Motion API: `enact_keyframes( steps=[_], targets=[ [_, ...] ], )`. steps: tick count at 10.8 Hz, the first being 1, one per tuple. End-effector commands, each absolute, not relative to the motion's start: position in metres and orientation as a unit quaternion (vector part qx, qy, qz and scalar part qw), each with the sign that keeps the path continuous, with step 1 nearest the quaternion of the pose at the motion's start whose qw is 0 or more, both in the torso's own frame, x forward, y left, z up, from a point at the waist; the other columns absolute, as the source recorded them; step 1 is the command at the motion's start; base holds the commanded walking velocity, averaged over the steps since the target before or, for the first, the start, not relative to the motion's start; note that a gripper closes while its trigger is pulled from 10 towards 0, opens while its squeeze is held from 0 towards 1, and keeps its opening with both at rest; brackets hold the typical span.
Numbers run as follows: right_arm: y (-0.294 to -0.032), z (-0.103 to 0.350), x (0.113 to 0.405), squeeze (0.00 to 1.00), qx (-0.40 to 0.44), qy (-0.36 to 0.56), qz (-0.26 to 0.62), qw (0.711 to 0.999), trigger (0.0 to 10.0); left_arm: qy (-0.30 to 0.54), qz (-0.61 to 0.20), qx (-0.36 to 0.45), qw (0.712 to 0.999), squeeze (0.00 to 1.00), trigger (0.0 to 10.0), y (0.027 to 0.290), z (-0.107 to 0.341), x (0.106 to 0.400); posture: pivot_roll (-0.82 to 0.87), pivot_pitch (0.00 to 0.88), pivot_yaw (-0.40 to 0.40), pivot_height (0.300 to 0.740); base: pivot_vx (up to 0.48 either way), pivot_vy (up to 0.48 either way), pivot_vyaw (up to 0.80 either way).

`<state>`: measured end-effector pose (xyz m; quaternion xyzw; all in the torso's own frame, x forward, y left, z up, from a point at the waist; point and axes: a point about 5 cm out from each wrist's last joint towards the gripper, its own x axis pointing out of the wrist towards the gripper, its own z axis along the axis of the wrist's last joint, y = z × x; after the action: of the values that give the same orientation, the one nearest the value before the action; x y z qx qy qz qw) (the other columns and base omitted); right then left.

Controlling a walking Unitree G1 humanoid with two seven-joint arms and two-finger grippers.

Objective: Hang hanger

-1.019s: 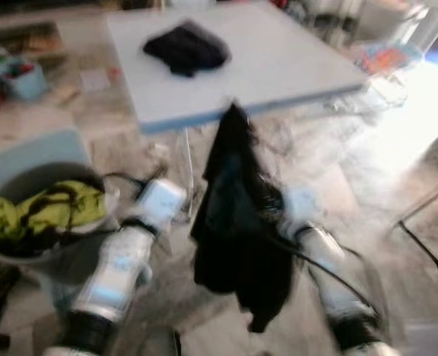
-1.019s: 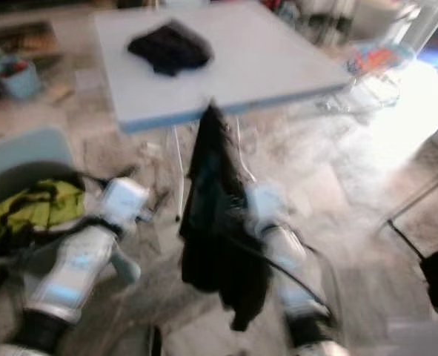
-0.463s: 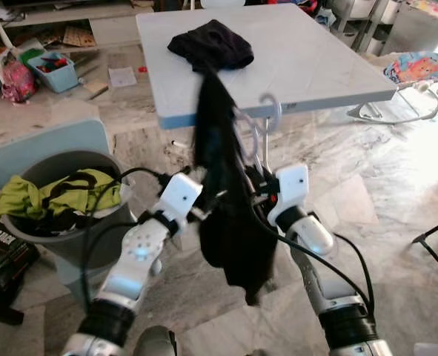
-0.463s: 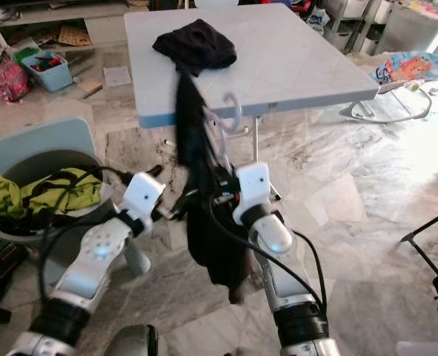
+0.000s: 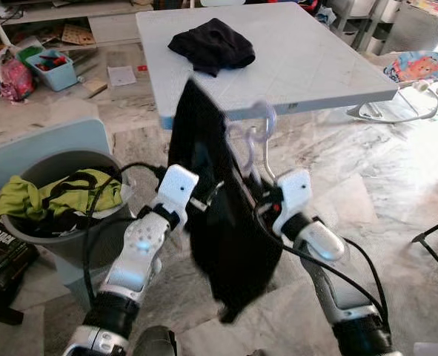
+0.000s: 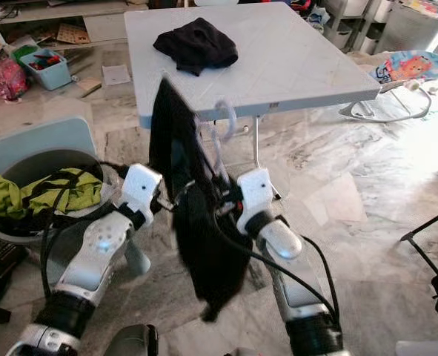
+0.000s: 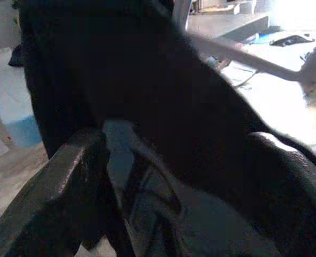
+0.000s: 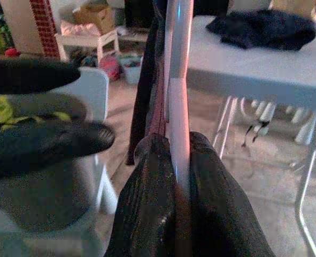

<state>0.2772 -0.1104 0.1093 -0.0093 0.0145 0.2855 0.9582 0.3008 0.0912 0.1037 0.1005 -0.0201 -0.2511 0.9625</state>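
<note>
A pale plastic hanger [image 5: 257, 127] with a black garment [image 5: 226, 237] draped on it hangs in the air in front of the table's near edge, its hook pointing up. My right gripper [image 8: 176, 147] is shut on the hanger's white bar, holding it from below on the right side. My left gripper [image 5: 204, 202] reaches in from the left at about the same height. Its fingers [image 7: 56, 187] stand open with the dark cloth lying between them. The garment hides most of the hanger's shoulders.
A light grey folding table [image 5: 315, 67] stands ahead with a bundle of black clothing [image 5: 211, 44] on it. A grey bin [image 5: 93, 248] holding green clothes sits at my left, beside a black box [image 5: 0, 252]. A baby bouncer [image 5: 419, 67] lies to the right on marble floor.
The view has steadied after a blurred second. The garment now hangs spread wider and further left than half a second ago, and the hanger's hook sits slightly lower.
</note>
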Motion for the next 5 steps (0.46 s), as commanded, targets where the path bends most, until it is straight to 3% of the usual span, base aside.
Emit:
enact_keyframes(
  steps=[1,5],
  targets=[
    [-0.104,0.126,0.275,0.00,-0.011,-0.021,0.312,0.950,10.0,-0.014,-0.243,0.094,0.965,0.00,10.0,0.092,0.103,0.304,-0.04,0.054,-0.038,0.740,0.000,0.000,0.00],
    [-0.089,0.128,0.275,0.00,-0.008,-0.033,0.315,0.949,10.0,0.012,-0.271,0.061,0.961,0.00,10.0,0.072,0.099,0.298,-0.04,0.056,-0.038,0.740,0.000,0.000,0.00]
  ],
)
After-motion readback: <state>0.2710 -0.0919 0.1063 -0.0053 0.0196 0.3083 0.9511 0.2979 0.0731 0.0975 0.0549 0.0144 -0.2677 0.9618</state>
